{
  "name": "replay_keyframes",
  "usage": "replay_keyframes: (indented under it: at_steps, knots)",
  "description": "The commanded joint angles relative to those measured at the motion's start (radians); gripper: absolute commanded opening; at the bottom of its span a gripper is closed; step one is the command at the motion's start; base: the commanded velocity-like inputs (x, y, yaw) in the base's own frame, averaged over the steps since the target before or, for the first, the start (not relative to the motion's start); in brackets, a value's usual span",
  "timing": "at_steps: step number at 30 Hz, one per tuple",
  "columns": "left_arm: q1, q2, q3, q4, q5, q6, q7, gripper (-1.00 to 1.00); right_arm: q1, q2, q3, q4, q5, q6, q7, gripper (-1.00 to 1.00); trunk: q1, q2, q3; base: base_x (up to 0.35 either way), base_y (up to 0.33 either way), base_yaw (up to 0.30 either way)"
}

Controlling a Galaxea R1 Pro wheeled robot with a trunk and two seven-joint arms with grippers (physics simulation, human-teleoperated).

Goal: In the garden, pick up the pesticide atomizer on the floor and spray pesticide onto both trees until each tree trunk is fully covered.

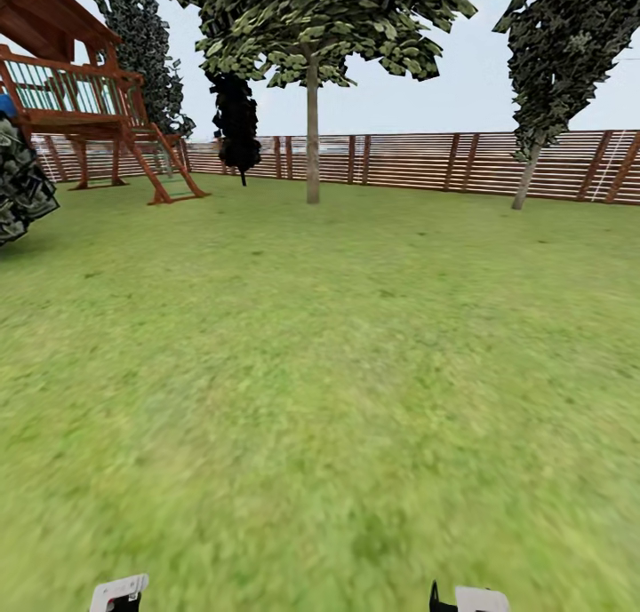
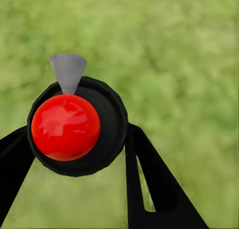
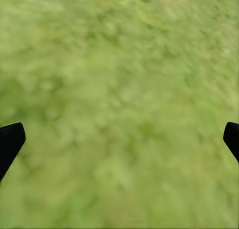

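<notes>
The pesticide atomizer (image 2: 65, 126) appears end-on in the left wrist view: a dark round body, a glossy red top and a grey nozzle. My left gripper (image 2: 77, 131) is shut on it, a black finger (image 2: 149, 179) pressing each side, with garden grass below. My right gripper (image 3: 122, 136) is open and holds nothing over the lawn. Far ahead by the fence stand several trees. One has a straight pale trunk (image 1: 312, 141) at the centre. Another has a leaning trunk (image 1: 528, 178) at the right.
A brown slat fence (image 1: 418, 161) closes the far side of the lawn. A red wooden play tower (image 1: 80, 88) stands at far left, with a dark bush (image 1: 20, 186) at the left edge. A narrow black-leaved tree (image 1: 236, 119) stands left of the centre trunk. Open grass lies between me and the trees.
</notes>
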Motion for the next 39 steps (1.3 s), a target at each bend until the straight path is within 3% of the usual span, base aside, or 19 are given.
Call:
replay_keyframes:
  at_steps: [1, 39]
  knots:
    - [-0.001, 0.000, 0.009, 0.001, -0.010, -0.003, -0.003, -1.00, -0.001, 0.000, -0.008, 0.001, 0.011, -0.002, -0.004, 1.00, 0.000, 0.000, -0.001, 0.338, 0.000, 0.000]
    - [-0.001, 0.000, 0.009, 0.001, -0.010, -0.003, -0.003, -1.00, 0.000, 0.000, -0.008, 0.001, 0.011, -0.002, -0.005, 1.00, 0.000, 0.000, -0.001, 0.338, 0.000, 0.000]
